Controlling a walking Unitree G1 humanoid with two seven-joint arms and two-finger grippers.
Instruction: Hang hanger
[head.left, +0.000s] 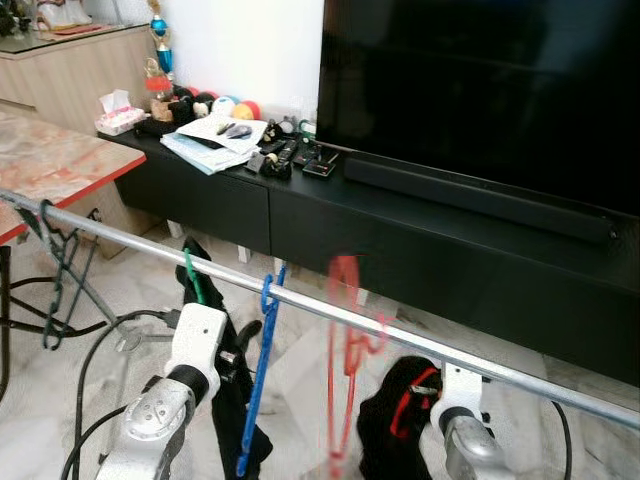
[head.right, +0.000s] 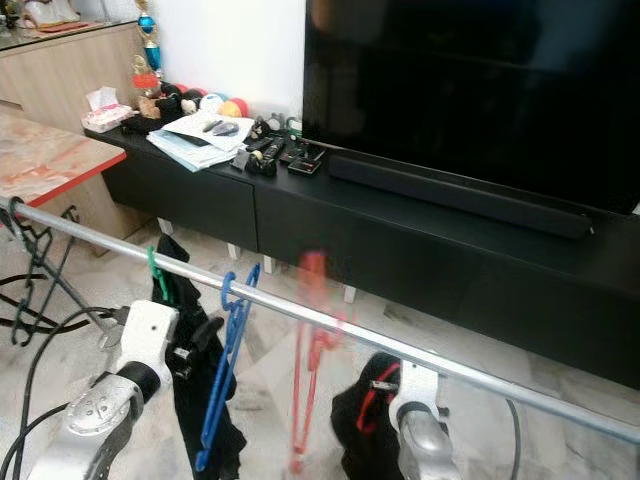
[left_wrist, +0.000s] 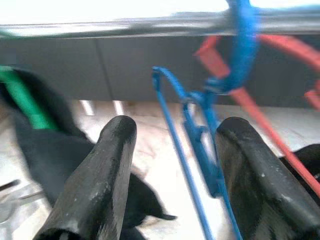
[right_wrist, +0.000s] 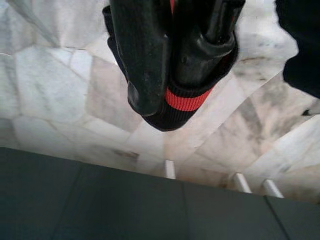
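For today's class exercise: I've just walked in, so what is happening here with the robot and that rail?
The robot faces a metal rail hung with green, blue and blurred red hangers. Its left hand is open, with the blue hanger between its fingers. Its right hand, below the rail, is shut on a black garment with a red stripe.

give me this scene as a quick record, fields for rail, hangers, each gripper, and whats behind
rail: metal rail running across in front of the robot
hangers: green, blue and red hanger hooked on it, red one blurred
left gripper: fingers open either side of the blue hanger
right gripper: below the rail, shut on a black garment with a red band
behind: black TV cabinet, TV
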